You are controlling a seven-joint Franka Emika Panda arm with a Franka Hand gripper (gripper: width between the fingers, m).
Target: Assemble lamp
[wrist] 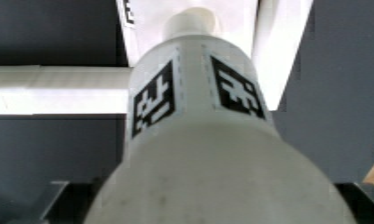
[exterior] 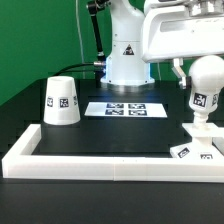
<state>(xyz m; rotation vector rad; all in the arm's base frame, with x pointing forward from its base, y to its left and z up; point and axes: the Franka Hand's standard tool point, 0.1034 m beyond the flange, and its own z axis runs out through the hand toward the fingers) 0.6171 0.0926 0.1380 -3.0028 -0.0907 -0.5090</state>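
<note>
While the lamp shade (exterior: 62, 101) sits well apart at the exterior view's left, the gripper (exterior: 198, 70) clasps the round bulb (exterior: 207, 90), upright with its stem on the flat base (exterior: 190, 150) beside the white border rail's (exterior: 100, 161) right corner.

The arm (exterior: 120, 68) is wearing a smooth, glossy white shell, its rounded pedestal widening toward six o'clock. A black triangular warning label (exterior: 128, 50) is sitting on the pedestal's front. A thin dark cable (exterior: 98, 42) is running down at the pedestal's nine o'clock, below a dark joint (exterior: 95, 8) at about eleven o'clock. Toward two o'clock, a boxy white link (exterior: 185, 30) is showing grey seams along its edges. The tool (exterior: 200, 72) is appearing pale grey there, while the wrist view is showing its fingers (wrist: 68, 202) only as dark, blurred edges.
</note>
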